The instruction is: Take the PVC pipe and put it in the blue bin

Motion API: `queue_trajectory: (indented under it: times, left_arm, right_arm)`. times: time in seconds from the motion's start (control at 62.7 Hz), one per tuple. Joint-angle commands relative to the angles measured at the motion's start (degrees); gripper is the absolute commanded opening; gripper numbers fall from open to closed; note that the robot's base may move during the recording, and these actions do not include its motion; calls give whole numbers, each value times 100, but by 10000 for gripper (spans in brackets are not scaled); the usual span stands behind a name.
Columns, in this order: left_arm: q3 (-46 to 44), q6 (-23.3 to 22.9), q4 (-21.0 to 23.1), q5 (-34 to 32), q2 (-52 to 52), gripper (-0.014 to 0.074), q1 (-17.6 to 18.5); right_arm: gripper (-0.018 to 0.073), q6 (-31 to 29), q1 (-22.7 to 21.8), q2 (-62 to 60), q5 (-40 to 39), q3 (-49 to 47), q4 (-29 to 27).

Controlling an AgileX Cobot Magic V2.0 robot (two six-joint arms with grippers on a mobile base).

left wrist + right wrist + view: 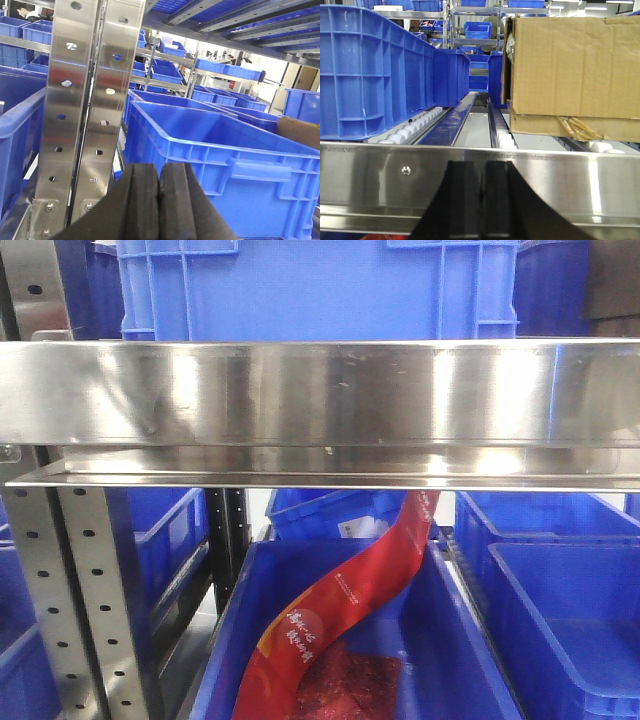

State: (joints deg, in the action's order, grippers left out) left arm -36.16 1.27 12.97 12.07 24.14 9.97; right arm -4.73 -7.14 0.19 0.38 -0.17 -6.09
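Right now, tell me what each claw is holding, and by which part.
Nothing is held. The left claw and the right claw are both shut, pads together, with nothing between them. No white pipe shows in any view.

blue bin (340, 660) | red bag (340, 600) with white print inside bin | silver rail (320, 390) above bin | brown cardboard box (575, 70)

Unreadable white and yellow characters on the red packet (340, 615)

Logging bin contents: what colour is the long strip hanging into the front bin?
Red, with small white and yellow markings: the strip shows best in the exterior front-facing view.
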Motion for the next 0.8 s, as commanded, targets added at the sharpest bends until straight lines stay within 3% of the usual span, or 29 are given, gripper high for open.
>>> queue_trajectory:
  times: [0.0, 0.781]
  left_arm:
    - [10, -2, 37, -111, -28, -111, -17]
    - [10, -2, 37, -111, -28, -111, -17]
  right_arm:
    - [-167, -25, -32, -19, 128, 17, 44]
    - [-167, -25, -32, -19, 65, 17, -22]
